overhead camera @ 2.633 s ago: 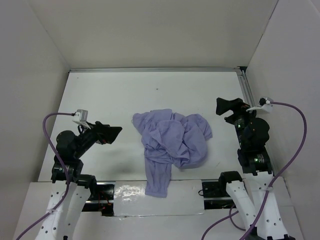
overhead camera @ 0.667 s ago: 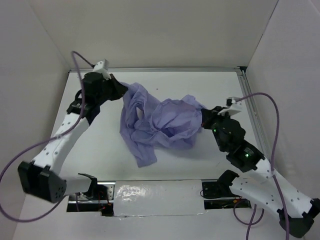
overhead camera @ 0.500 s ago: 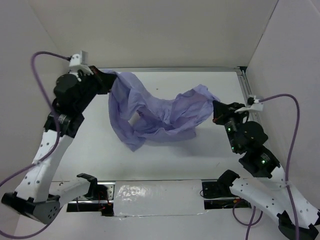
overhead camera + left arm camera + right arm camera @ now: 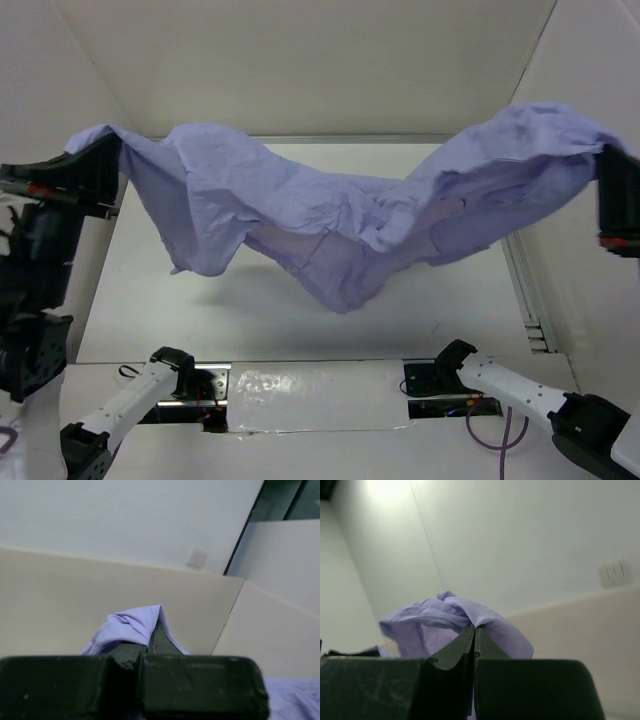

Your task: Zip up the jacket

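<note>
The jacket (image 4: 340, 235), heaped moments ago, now hangs stretched midair. Left gripper (image 4: 154, 632) and right gripper (image 4: 474, 629) each pinch an edge, ready for flattening.

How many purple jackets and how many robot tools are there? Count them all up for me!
jacket: 1, light purple, hanging in the air between the two tools
tools: 2, the left tool and the right tool, each pinched shut on an end of the jacket
Total: 3
</note>
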Robot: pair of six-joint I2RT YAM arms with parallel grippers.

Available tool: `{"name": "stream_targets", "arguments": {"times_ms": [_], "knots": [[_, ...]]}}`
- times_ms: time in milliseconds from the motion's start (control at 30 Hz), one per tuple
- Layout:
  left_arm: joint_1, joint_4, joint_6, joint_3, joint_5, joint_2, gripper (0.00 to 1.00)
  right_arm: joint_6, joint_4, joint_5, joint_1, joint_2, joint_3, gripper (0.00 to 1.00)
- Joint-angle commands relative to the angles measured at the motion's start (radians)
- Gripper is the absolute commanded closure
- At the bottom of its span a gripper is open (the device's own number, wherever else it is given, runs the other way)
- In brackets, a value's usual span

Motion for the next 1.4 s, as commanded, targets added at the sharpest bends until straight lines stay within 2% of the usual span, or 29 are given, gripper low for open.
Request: {"name": "stream_targets", "arguments": {"times_ms": [0,33,133,200,333,400,433,500,533,567,600,633,700,733,767,800,833,867,900,933,967,1033,1133,1200,1300,1333,1367], "knots": [[-0.002,0.017,0.047,0.081,-0.007,-0.038,1.0,-0.063,-0.095,-0.125,-0.01,0.126,0.212,1.0],[-0.002,-0.005,0.05,0.105,-0.003,-0.039,1.0,-0.066,-0.105,-0.128,-0.012,0.154,0.32,1.0],[-0.002,-0.074,0.048,0.217,0.02,-0.032,1.0,-0.081,-0.103,-0.139,-0.027,0.254,0.497,1.0],[-0.001,-0.095,0.03,0.22,0.027,-0.042,1.0,-0.094,-0.055,-0.125,-0.03,0.275,0.527,1.0],[0.003,-0.081,-0.018,0.092,0.022,-0.061,1.0,-0.138,-0.01,0.071,-0.03,0.364,0.493,1.0],[0.003,-0.095,-0.045,0.028,0.005,-0.052,1.0,-0.155,0.003,0.145,-0.036,0.468,0.469,1.0],[0.001,-0.091,-0.07,-0.056,-0.025,-0.049,1.0,-0.152,0.0,0.154,-0.053,0.51,0.459,1.0],[0.001,-0.109,-0.109,-0.149,-0.077,-0.015,1.0,-0.087,-0.025,0.131,-0.151,0.634,0.447,1.0],[-0.001,-0.13,-0.192,-0.243,-0.137,0.0,1.0,-0.016,-0.04,0.096,-0.197,0.672,0.432,1.0],[0.004,-0.155,-0.227,-0.291,-0.151,0.052,1.0,0.031,-0.027,-0.047,-0.263,0.732,0.406,1.0],[0.009,-0.182,-0.301,-0.388,-0.157,0.085,0.96,0.125,0.031,-0.149,-0.376,0.757,0.317,1.0],[0.035,-0.171,-0.324,-0.464,-0.126,0.162,0.86,0.18,0.076,-0.307,-0.45,0.819,0.242,1.0],[0.096,-0.163,-0.344,-0.488,-0.017,0.264,0.84,0.199,0.095,-0.361,-0.467,0.892,0.196,1.0],[0.133,-0.163,-0.358,-0.506,0.034,0.316,0.78,0.189,0.096,-0.383,-0.487,0.935,0.185,1.0],[0.2,-0.157,-0.352,-0.508,0.125,0.423,0.63,0.172,0.089,-0.412,-0.494,1.025,0.186,1.0],[0.229,-0.175,-0.361,-0.479,0.16,0.476,0.26,0.147,0.067,-0.453,-0.495,1.071,0.192,0.99],[0.268,-0.193,-0.364,-0.458,0.178,0.523,0.02,0.135,0.049,-0.468,-0.501,1.163,0.209,0.91],[0.276,-0.209,-0.364,-0.439,0.2,0.598,0.01,0.13,0.03,-0.478,-0.503,1.203,0.249,0.61],[0.276,-0.232,-0.354,-0.415,0.209,0.629,0.01,0.127,0.001,-0.488,-0.507,1.242,0.269,0.26],[0.304,-0.233,-0.346,-0.387,0.212,0.654,0.01,0.13,-0.01,-0.493,-0.512,1.289,0.283,0.06],[0.305,-0.223,-0.34,-0.387,0.224,0.654,0.01,0.13,-0.011,-0.501,-0.52,1.299,0.281,0.0],[0.303,-0.159,-0.297,-0.424,0.261,0.624,0.01,0.139,0.013,-0.489,-0.524,1.27,0.239,0.0],[0.296,-0.07,-0.245,-0.49,0.358,0.587,0.01,0.149,0.07,-0.402,-0.514,1.143,0.014,0.0],[0.286,-0.052,-0.207,-0.517,0.408,0.585,0.01,0.155,0.066,-0.345,-0.488,1.077,-0.077,0.0],[0.216,-0.022,-0.156,-0.548,0.421,0.606,0.01,0.191,0.04,-0.228,-0.423,0.945,-0.287,0.0],[0.188,-0.008,-0.139,-0.553,0.436,0.626,0.01,0.248,0.033,-0.199,-0.408,0.874,-0.342,0.0],[0.174,0.012,-0.115,-0.553,0.448,0.64,0.01,0.277,0.027,-0.165,-0.387,0.84,-0.461,0.0]]}}
